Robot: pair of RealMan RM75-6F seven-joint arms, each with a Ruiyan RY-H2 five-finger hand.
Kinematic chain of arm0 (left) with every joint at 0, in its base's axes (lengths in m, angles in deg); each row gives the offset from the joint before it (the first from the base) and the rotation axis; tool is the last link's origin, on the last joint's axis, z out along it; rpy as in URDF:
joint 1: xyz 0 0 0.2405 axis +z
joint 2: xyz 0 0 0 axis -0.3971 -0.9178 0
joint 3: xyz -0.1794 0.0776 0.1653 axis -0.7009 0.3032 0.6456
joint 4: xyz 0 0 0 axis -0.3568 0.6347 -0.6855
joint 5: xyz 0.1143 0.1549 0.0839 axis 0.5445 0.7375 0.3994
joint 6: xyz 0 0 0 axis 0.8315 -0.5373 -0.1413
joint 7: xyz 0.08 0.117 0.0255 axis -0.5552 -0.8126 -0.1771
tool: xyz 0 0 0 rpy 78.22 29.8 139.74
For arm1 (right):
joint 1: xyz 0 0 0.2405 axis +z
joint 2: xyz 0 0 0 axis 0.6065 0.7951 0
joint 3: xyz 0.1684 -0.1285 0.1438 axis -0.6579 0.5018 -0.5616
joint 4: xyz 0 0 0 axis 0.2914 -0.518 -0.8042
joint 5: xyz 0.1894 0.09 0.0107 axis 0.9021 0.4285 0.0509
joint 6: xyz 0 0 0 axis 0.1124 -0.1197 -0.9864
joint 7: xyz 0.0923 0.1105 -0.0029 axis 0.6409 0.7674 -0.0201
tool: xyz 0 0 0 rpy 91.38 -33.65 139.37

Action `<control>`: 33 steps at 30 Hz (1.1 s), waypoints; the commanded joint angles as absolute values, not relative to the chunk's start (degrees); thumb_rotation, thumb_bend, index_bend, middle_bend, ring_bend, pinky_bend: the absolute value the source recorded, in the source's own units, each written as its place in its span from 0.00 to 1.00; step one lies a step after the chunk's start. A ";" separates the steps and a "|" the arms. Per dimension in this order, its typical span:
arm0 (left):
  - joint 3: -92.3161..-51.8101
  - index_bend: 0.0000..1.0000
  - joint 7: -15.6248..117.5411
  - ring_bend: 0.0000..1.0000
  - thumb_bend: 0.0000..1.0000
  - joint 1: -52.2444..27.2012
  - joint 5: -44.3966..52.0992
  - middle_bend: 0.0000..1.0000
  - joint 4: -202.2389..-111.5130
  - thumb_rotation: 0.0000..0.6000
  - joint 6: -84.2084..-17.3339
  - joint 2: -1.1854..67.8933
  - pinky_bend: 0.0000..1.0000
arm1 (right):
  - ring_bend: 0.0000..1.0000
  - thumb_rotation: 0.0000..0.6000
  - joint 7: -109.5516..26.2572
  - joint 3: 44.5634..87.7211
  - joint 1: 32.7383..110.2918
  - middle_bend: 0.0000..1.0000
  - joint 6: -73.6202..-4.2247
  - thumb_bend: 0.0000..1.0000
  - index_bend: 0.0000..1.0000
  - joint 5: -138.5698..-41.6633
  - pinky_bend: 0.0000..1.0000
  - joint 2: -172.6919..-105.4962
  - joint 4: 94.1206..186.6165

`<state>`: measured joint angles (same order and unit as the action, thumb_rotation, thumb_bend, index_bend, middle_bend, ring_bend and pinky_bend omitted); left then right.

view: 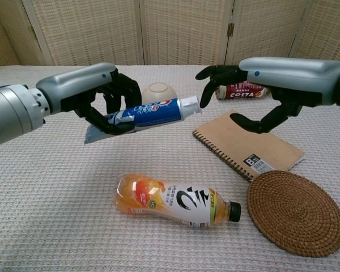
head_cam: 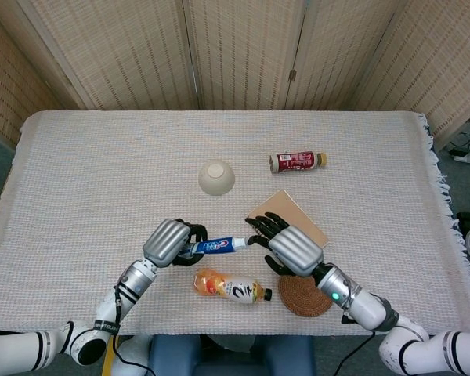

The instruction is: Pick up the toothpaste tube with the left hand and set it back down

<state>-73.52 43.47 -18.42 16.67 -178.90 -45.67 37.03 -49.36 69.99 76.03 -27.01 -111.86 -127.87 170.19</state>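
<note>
The left hand (view: 99,96) holds the toothpaste tube (view: 150,113) clear of the surface (head_cam: 102,172), its fingers (view: 116,90) wrapped round the rear half of the tube near the crimped tail. The tube lies roughly level in the air, cap end pointing toward the right hand (view: 243,85), above the cloth and behind the orange drink bottle (view: 173,203).

Handling, as a judgement: the tube looks light, soft-walled and glossy. A hard squeeze would likely dent it or push paste toward the cap; a slack one risks a slip on the smooth print. The mid-body, where the fill is thickest, appears the soundest place to hold; the flat tail offers little purchase. The present hold sits rather far back, so the cap end may droop on lowering.

The right hand holds nothing, fingers spread and curved, its fingertips very near the cap; whether they touch cannot be told from either view.

Hidden or unclear: the left thumb's contact on the tube, the tube's underside, and the cap's seating. The red bottle (head_cam: 298,161) is partly masked by the right hand in the chest view
</note>
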 commanded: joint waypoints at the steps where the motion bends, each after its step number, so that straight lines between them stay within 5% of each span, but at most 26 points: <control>1: -73.46 0.73 43.69 0.71 0.74 -18.37 17.05 0.81 -178.91 1.00 -45.86 37.10 0.50 | 0.00 1.00 -48.61 70.22 76.28 0.07 -27.07 0.63 0.30 -112.24 0.00 -128.23 169.81; 10: -72.45 0.73 46.93 0.71 0.74 -16.88 20.97 0.81 -176.11 1.00 -49.19 38.08 0.50 | 0.00 1.00 -32.73 71.60 74.01 0.06 -33.69 0.63 0.30 -119.44 0.00 -125.26 170.46; 13: -71.81 0.73 47.93 0.71 0.74 -16.60 22.54 0.81 -175.19 1.00 -49.80 38.51 0.50 | 0.00 1.00 -27.29 72.13 73.85 0.05 -35.42 0.62 0.23 -121.42 0.00 -125.82 168.76; 17: -71.86 0.73 48.11 0.71 0.74 -16.58 23.20 0.81 -175.00 1.00 -50.18 38.98 0.50 | 0.00 0.95 -21.65 72.50 74.81 0.00 -34.66 0.35 0.03 -121.68 0.00 -126.86 167.74; 21: -72.31 0.73 47.90 0.71 0.74 -16.74 23.13 0.81 -175.36 1.00 -50.22 39.40 0.50 | 0.00 0.74 -13.93 72.14 76.34 0.00 -34.09 0.14 0.00 -122.01 0.00 -127.96 166.81; 33: -73.45 0.73 47.40 0.71 0.74 -17.20 22.42 0.81 -176.76 1.00 -50.08 40.61 0.48 | 0.00 0.68 -2.21 71.24 77.93 0.00 -38.26 0.10 0.00 -123.32 0.00 -135.31 159.72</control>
<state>-73.41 47.39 -17.18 22.46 -176.71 -50.05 40.57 -2.81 71.45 77.63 -37.78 -123.13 -134.74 160.18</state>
